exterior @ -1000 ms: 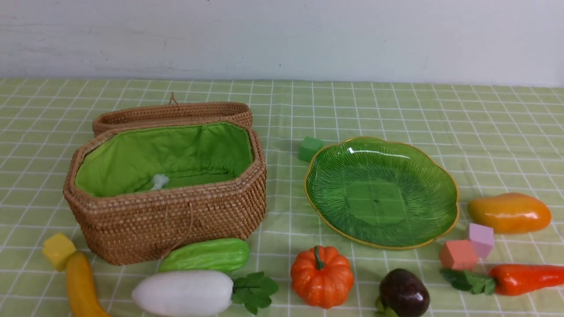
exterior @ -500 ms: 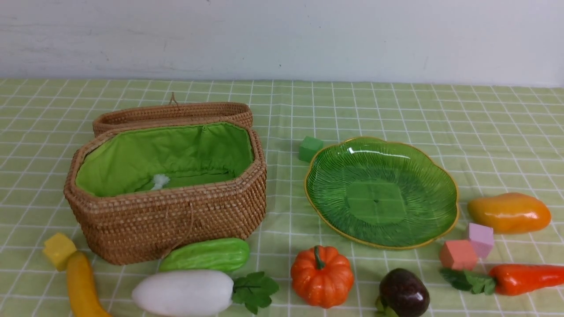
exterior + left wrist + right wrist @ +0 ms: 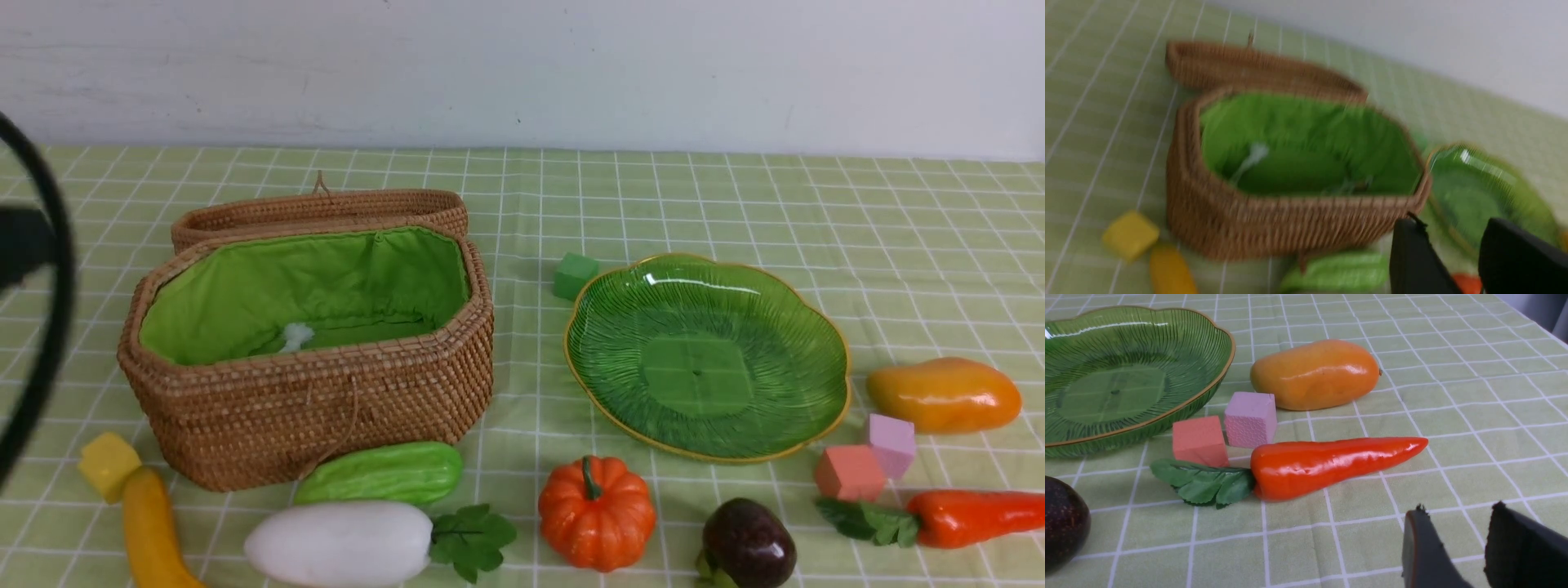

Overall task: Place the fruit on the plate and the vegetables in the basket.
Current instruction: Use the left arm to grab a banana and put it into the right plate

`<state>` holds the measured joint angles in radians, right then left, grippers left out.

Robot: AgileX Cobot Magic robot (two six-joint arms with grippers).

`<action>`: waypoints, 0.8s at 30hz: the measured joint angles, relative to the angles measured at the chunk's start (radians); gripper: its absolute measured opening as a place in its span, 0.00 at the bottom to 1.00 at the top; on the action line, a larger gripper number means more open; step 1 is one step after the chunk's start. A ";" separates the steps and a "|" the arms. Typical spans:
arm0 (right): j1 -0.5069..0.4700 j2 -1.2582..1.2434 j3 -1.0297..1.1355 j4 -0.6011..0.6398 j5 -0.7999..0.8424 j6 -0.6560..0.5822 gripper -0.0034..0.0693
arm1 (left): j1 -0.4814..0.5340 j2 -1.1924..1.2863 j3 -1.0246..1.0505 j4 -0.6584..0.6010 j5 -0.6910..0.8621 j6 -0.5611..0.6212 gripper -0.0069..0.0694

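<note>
At the left edge of the front view, a dark, blurred arc and block cut into the frame beside the basket (image 3: pixel 326 416). This is probably part of the left arm (image 3: pixel 20 241), though it is too smeared to be sure. Neither earlier frame shows it. That arm's wrist view is motion-blurred and looks down at a slant over the open basket, whose lid is folded back. The left jaws stand partly spread with a clear gap, holding and touching nothing.

The right arm is outside the front view. Its wrist camera sits low over the tabletop (image 3: pixel 735 196), near the carrot (image 3: pixel 1331 465). The right jaws are likewise apart, gripping nothing and clear of the carrot.

Everything on the tabletop lies where it did before. The plate (image 3: pixel 710 359) is right of centre, the mango (image 3: pixel 943 394) at its right, the dark fruit (image 3: pixel 749 543) at lower right and the banana (image 3: pixel 151 531) at lower left. The cucumber (image 3: pixel 380 474) lies just in front of the basket. The radish (image 3: pixel 339 543) and pumpkin (image 3: pixel 596 514) lie along the lower edge.
</note>
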<state>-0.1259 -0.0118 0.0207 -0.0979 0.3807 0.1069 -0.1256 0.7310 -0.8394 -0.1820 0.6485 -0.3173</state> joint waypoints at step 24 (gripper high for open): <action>0.000 0.000 0.000 0.000 0.000 0.000 0.38 | 0.000 0.831 -0.004 0.246 0.164 -0.618 0.40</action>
<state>-0.1259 -0.0118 0.0207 -0.0979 0.3807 0.1069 -0.1256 1.5617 -0.8435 0.0637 0.8129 -0.9355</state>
